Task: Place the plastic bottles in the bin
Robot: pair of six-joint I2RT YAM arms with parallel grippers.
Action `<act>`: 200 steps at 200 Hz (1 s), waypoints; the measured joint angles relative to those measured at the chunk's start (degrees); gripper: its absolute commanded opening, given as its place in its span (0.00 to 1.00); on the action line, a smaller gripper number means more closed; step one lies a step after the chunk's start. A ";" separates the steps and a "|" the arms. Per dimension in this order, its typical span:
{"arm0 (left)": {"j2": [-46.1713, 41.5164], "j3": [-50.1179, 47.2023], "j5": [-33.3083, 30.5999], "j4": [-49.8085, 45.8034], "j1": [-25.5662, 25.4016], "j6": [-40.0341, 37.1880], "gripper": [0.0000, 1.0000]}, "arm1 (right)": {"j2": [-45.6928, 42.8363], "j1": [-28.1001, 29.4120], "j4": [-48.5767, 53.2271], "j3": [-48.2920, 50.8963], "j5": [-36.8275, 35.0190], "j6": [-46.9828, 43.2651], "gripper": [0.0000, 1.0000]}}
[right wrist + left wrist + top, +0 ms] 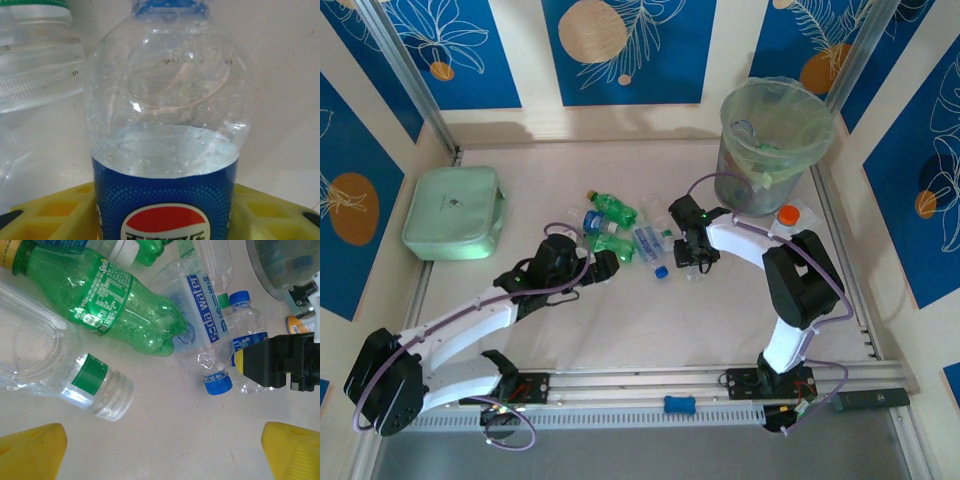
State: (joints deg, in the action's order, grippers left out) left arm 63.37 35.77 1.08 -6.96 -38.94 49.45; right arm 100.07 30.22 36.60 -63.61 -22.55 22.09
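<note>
Right gripper (692, 252) is the one on a bottle: its fingers (47, 215) sit tight against both sides of the blue label on the Pepsi bottle (165, 100), which reads as a pinch. The bottle looks to be lying on the desk (620, 330), not lifted yet. Its long axis runs straight away from the wrist, cap at the far end, so the grip is across the body at label height. The left wrist view agrees, with a yellow fingertip over that label. The bin (740, 175) is behind and to the right of that gripper, near it and well apart from the left arm, so the right arm takes the drop. My read of the move: up, swing back-right, clear the rim, release. The bin already holds something, with blue and green shapes showing through the bag, too blurred to count. The white bottle with orange cap (787, 215) stands just beside the bin's base, near the swing path. Left gripper (160, 455) has fingers (30, 450) spread wide with nothing between them. Just ahead of it is the clear bottle with green label (75, 375), long axis crosswise to the fingers, cap to the right. Beyond that are the green bottle (115, 305) and soda water bottle (200, 320), touching each other. The mint-green box (455, 212) is off to the far left, not the target.
</note>
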 measured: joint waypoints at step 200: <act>10.25 -0.24 -2.58 13.18 -0.55 -0.26 0.99 | -32.48 -31.65 -13.73 -11.10 30.29 1.97 0.47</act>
State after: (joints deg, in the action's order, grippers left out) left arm 73.63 35.53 -1.50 6.22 -39.48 49.19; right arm 67.59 -1.43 22.87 -74.72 7.75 24.05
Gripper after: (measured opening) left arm 0.993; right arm 0.482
